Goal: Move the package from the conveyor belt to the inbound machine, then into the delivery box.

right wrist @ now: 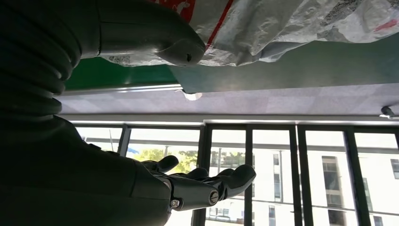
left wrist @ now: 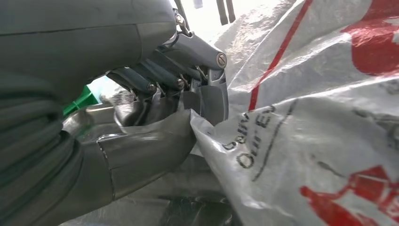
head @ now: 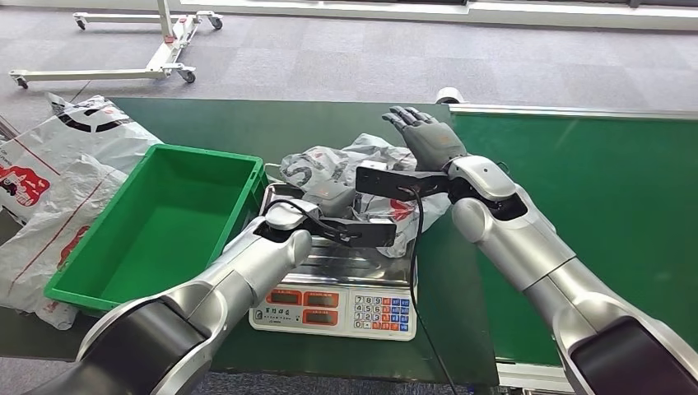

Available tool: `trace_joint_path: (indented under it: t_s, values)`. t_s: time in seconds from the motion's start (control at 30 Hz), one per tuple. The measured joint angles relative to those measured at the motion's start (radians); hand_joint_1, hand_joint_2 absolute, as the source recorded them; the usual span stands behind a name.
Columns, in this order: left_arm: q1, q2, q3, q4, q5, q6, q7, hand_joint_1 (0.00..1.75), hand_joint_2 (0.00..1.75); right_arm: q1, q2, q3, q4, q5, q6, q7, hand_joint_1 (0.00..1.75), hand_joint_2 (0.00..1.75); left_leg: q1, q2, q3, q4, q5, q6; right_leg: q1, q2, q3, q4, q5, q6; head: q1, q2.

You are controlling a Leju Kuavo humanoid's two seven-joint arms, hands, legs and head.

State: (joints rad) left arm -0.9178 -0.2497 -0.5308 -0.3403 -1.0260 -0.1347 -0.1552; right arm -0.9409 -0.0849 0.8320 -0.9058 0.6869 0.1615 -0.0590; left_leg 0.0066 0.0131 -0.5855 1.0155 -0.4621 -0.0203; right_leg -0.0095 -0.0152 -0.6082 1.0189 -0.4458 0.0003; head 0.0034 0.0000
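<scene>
Left hand [head: 329, 200] fingers grip crumpled grey package [head: 362, 177], red-black print, on scale [head: 346, 284]; right hand [head: 428, 138] fingers spread.

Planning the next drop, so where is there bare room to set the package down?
The green bin floor is bare, walled all round. The belt right of the right hand is bare too. The scale is crowded: package and left hand sit there.

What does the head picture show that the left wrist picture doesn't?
Head view alone: the scale's keypad, the green belt, and the right robot hand spread open above the package. Left wrist view alone: readable black lettering on the package. Both share the package and the left arm.
</scene>
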Motion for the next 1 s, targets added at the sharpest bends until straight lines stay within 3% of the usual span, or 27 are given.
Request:
trace_joint_path:
  t_s: [0.23,0.5,1.0]
  values:
    - [-0.027,0.027,-0.006,-0.024,-0.030,0.088,0.032,1.75,1.75,0.010,-0.008,0.000,-0.013,0.009,-0.010,0.002,0.00,1.75,0.000,0.000,0.000,0.000,0.000,0.000,0.000,0.000,0.000,0.000,0.000,0.000,0.000,0.000]
    - [-0.094,0.068,-0.006,-0.058,-0.049,0.114,0.062,1.75,1.75,0.018,-0.016,0.000,-0.020,0.020,-0.011,0.005,0.00,1.75,0.000,0.000,0.000,0.000,0.000,0.000,0.000,0.000,0.000,0.000,0.000,0.000,0.000,0.000]
    - [-0.257,0.203,0.008,-0.178,-0.094,0.112,0.099,1.75,1.75,0.045,-0.073,0.000,-0.056,0.040,-0.022,-0.001,0.00,1.75,0.000,0.000,-0.001,0.000,0.000,0.000,0.000,0.000,-0.001,0.000,0.000,0.000,0.000,0.000]
